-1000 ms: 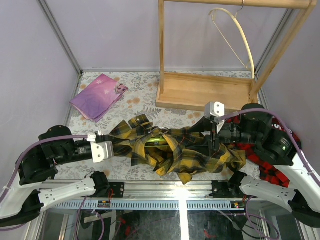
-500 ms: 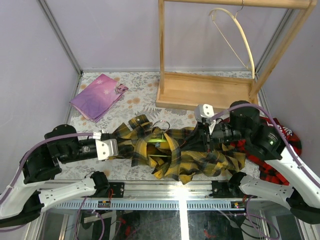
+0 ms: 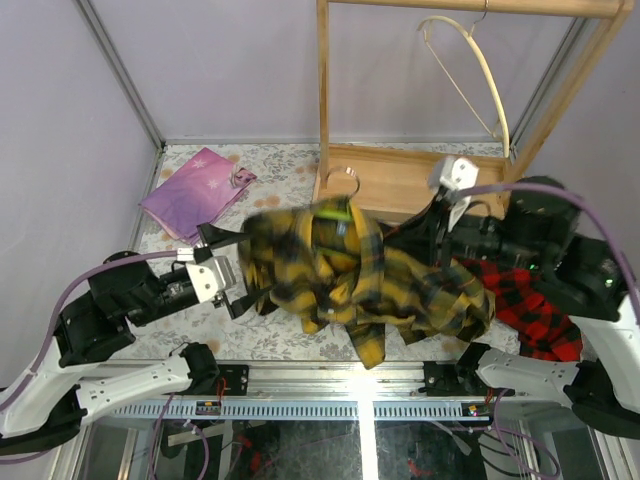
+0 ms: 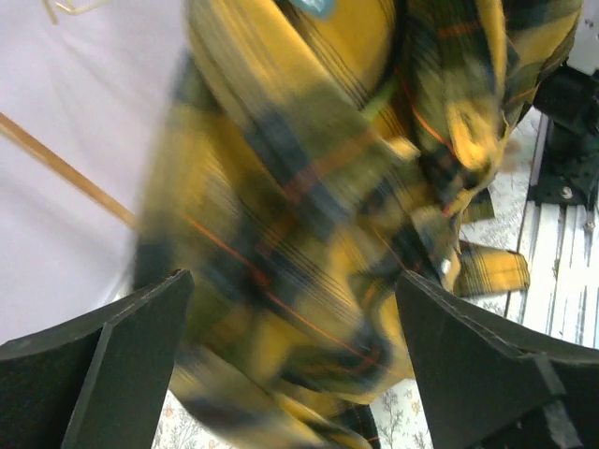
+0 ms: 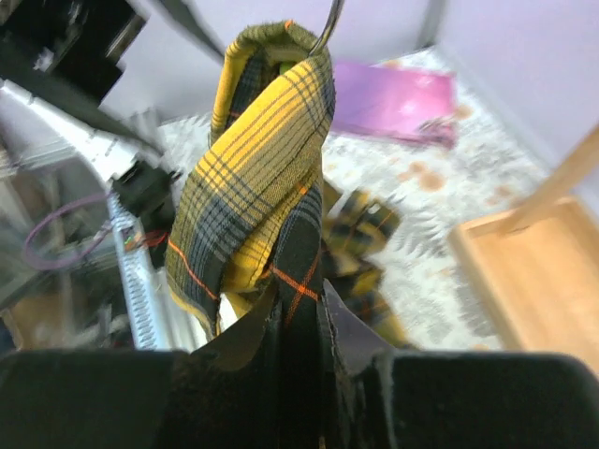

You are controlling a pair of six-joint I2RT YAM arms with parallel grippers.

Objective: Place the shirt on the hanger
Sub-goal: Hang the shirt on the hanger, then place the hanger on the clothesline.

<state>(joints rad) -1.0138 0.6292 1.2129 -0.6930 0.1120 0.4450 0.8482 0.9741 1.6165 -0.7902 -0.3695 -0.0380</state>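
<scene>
The yellow-and-black plaid shirt point(image 3: 340, 270) hangs lifted above the table, blurred by motion. The pale green hanger point(image 3: 335, 211) sits inside its collar, and the silver hook point(image 3: 343, 179) sticks out at the top. My right gripper point(image 3: 436, 236) is shut on a fold of the shirt point(image 5: 262, 150), with dark plaid cloth pinched between its jaws point(image 5: 301, 309). The hook point(image 5: 329, 23) shows above that fold. My left gripper point(image 3: 232, 272) is at the shirt's left edge, open. In the left wrist view its jaws point(image 4: 295, 374) stand wide apart and the blurred shirt point(image 4: 309, 187) hangs just beyond them.
A wooden rack point(image 3: 410, 180) stands at the back, with a cream curved hanger point(image 3: 480, 70) on its top bar. A purple cloth point(image 3: 195, 190) lies at the back left. A red-and-black plaid garment point(image 3: 530, 310) lies under my right arm.
My right gripper closed on the shirt and raised it, with the hanger, up and toward the rack. My left gripper opened, let go of the shirt and moved slightly right.
</scene>
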